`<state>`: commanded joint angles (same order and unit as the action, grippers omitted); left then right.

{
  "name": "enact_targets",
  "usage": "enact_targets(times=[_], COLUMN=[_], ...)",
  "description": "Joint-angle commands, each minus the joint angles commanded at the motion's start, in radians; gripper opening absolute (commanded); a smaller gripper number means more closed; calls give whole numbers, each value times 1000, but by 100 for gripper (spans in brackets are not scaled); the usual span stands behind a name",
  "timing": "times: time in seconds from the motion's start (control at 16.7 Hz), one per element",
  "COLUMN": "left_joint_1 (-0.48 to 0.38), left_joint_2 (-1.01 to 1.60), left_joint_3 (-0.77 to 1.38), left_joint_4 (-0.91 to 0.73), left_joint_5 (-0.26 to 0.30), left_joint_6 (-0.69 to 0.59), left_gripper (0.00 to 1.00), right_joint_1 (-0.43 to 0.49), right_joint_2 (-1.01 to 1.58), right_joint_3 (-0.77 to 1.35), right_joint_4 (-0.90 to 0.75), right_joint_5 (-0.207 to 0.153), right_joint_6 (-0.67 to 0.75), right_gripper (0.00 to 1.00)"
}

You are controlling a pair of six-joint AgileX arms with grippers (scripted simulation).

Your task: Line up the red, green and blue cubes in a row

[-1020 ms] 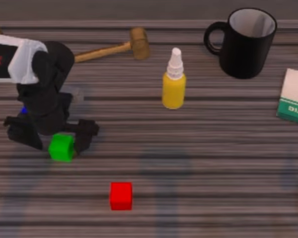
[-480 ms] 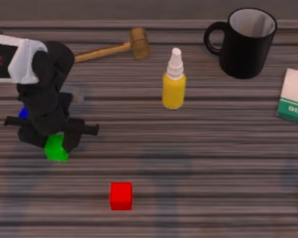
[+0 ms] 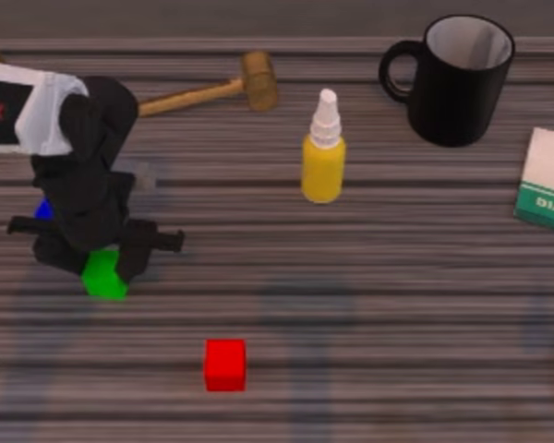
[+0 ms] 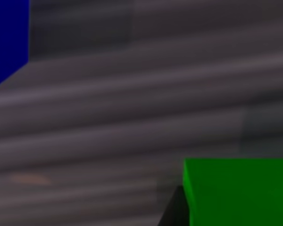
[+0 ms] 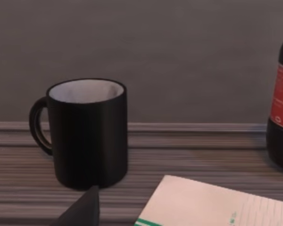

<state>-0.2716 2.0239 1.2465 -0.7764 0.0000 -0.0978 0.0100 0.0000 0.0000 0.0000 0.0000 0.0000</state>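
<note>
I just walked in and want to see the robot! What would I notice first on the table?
First you'd spot the big black left arm at the table's left, its pincer down over the bright green cube. The red cube sits alone near the front, and a bit of the blue cube peeks out from behind the arm. Farther back stand a yellow bottle in the middle and a black mug at the right.

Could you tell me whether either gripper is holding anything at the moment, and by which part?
The left gripper is down at the green cube, seemingly clamping its sides, though the hold isn't clearly visible. The right gripper is empty.
</note>
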Motion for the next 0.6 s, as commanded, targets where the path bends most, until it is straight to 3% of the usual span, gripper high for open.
enact_targets(times=[0.42,0.6], left_joint_1=[16,19], left_joint_2=[-90,-106], left_joint_3=[130,145], left_joint_4=[-229,-252], left_joint_5=[-1,-1], left_joint_6=[-4,-3], left_gripper=[0,0], right_joint_1=[0,0], right_joint_2=[0,0], right_joint_3=[0,0], right_joint_4=[0,0], right_joint_5=[0,0], right_joint_6=[0,0], right_gripper=[100,100])
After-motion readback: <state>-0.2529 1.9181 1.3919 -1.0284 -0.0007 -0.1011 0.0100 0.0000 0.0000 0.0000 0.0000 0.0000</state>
